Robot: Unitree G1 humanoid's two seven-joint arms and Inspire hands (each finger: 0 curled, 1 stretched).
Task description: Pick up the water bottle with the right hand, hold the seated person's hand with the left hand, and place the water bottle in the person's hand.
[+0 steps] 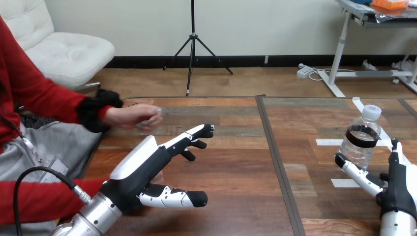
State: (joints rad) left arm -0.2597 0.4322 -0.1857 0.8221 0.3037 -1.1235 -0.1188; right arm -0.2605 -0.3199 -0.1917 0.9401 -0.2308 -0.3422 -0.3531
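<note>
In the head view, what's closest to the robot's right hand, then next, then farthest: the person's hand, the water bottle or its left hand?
1. water bottle, just beside the right hand, at the right.
2. left hand, out at the middle-left.
3. person's hand, far left, past the left hand.

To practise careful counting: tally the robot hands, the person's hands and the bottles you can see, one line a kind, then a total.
Robot hands: 2 (left hand, right hand)
Person's hands: 2
Water bottle: 1
Total: 5

Robotics lab or test room, wooden table (236, 162) marked out with white tape strips (328, 142)
</note>
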